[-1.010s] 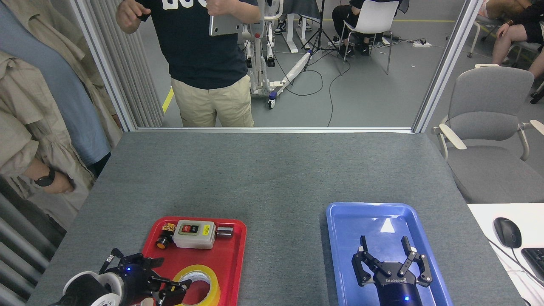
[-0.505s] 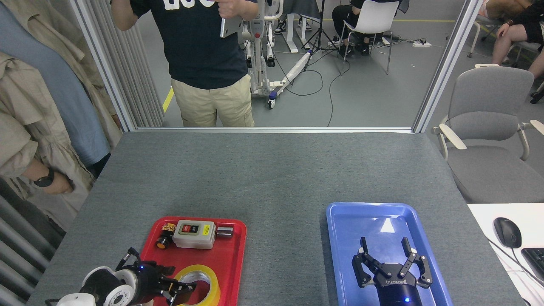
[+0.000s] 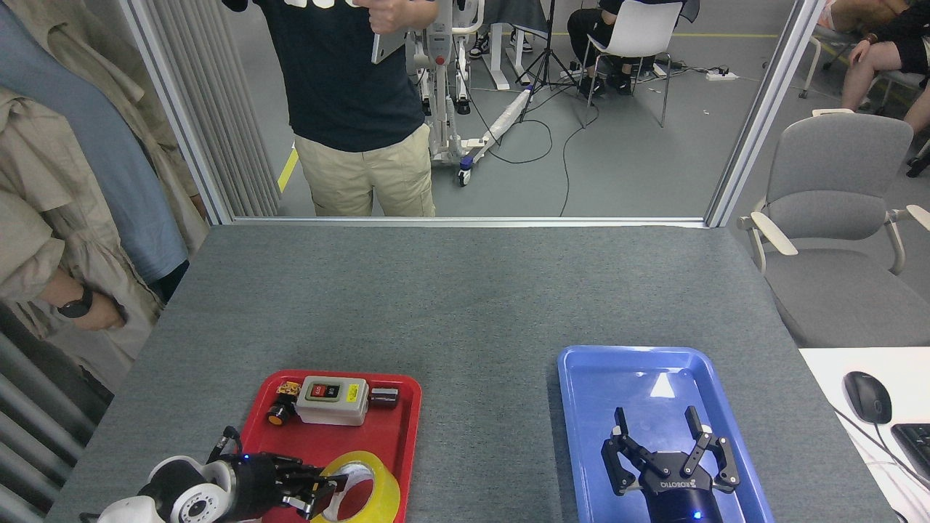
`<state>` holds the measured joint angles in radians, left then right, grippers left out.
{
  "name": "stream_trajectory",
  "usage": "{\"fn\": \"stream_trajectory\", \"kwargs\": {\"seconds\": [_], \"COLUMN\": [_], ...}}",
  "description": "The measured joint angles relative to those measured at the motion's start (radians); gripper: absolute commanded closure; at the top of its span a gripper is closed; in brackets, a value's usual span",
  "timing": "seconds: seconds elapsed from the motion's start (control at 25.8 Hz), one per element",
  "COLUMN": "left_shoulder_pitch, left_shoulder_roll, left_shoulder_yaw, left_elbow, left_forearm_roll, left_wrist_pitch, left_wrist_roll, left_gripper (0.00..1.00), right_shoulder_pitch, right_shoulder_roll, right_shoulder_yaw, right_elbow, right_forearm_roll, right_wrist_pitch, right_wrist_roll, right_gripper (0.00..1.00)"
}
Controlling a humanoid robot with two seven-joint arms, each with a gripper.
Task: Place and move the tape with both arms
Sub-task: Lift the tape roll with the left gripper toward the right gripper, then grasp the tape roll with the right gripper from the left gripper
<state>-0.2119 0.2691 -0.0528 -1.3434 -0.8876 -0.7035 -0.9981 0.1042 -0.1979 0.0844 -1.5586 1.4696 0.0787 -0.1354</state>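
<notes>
The tape [image 3: 381,485], a wide yellow roll with a white core, sits tilted at the near edge of the red tray [image 3: 330,440]. My left gripper [image 3: 322,493] reaches in from the left and is shut on the roll's left wall, one finger inside the core and one outside. Over the blue tray [image 3: 639,367] my right gripper [image 3: 655,423] stands open, fingers spread and pointing away from me, with nothing between them. The roll's lower part is cut off by the frame edge.
A white switch box [image 3: 333,400], an orange button [image 3: 276,416] and a small metal cylinder [image 3: 383,396] lie at the red tray's far end. A person [image 3: 356,109] stands beyond the table's far edge, another [image 3: 73,305] at the left. A grey chair [image 3: 835,196] and a mouse [image 3: 868,396] are at right.
My left gripper has swung right and closed on the tape's left wall; the roll has shifted a little to the right and tipped. The right arm has stayed still.
</notes>
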Motion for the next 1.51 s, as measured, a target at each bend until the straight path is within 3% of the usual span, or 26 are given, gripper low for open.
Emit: {"fn": "stream_trajectory", "kwargs": {"seconds": [0.08,0.19,0.31,0.43,0.62,0.93,1.51], "left_shoulder_pitch": [-0.02,-0.045,-0.055,-0.06,-0.073,-0.075,-0.065], "left_shoulder_roll": [-0.004,-0.028,-0.092,-0.172,-0.246,-0.267,-0.267], "left_shoulder_yaw": [0.012,0.041,0.056,0.054,0.031,0.002,-0.027], "left_elbow": [0.012,0.027,0.086,0.182,0.258,0.28,0.283], "left_forearm_roll": [0.098,0.342,0.561,0.668,0.709,0.722,0.723], "left_wrist_pitch": [-0.041,-0.069,-0.078,-0.08,-0.081,-0.082,-0.082], "left_wrist_roll": [0.006,0.018,0.021,0.022,0.022,0.021,0.02], "left_gripper": [1.0,1.0,1.0,1.0,1.0,1.0,1.0], "right_shoulder_pitch": [0.0,0.0,0.0,0.0,0.003,0.023,0.011], "right_shoulder_roll": [-0.005,-0.009,-0.01,-0.017,-0.035,-0.039,-0.006], "right_shoulder_yaw": [0.0,0.0,0.0,0.0,-0.001,0.01,0.132], "right_elbow": [0.0,0.0,0.0,-0.006,-0.04,-0.076,-0.083], "right_forearm_roll": [0.003,0.009,0.02,0.041,0.071,0.094,0.095], "right_wrist_pitch": [-0.016,-0.035,-0.072,-0.162,-0.394,-0.761,-0.854], "right_wrist_roll": [-0.001,-0.002,-0.002,-0.005,-0.079,-0.128,-0.132], "right_gripper": [0.0,0.0,0.0,0.0,0.0,0.0,0.0]}}
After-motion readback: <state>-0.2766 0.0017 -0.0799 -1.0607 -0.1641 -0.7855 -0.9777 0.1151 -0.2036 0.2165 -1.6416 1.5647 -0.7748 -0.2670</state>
